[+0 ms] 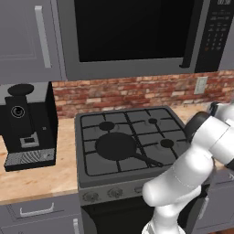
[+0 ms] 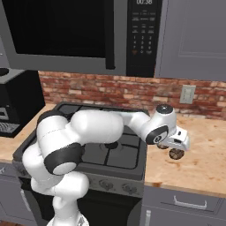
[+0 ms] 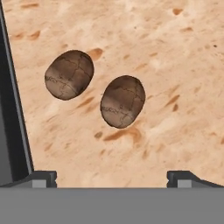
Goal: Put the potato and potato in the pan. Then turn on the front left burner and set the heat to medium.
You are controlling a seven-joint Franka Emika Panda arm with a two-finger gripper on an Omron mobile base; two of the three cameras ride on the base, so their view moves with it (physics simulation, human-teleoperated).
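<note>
The white arm's two-finger hand (image 3: 112, 177) hangs released, its jaws spread wide and holding nothing, above the mottled tan stone bench (image 3: 175, 65) to the right of the stove. Under it lie two small brown oval potatoes with cracked tan skin: the left potato (image 3: 69, 74) and the right potato (image 3: 123, 101), near each other but apart, both resting on the bench. The round shallow black frying pan (image 1: 116, 146) sits on the grey stove's (image 1: 87, 171) front left burner, its long handle pointing towards the front right.
</note>
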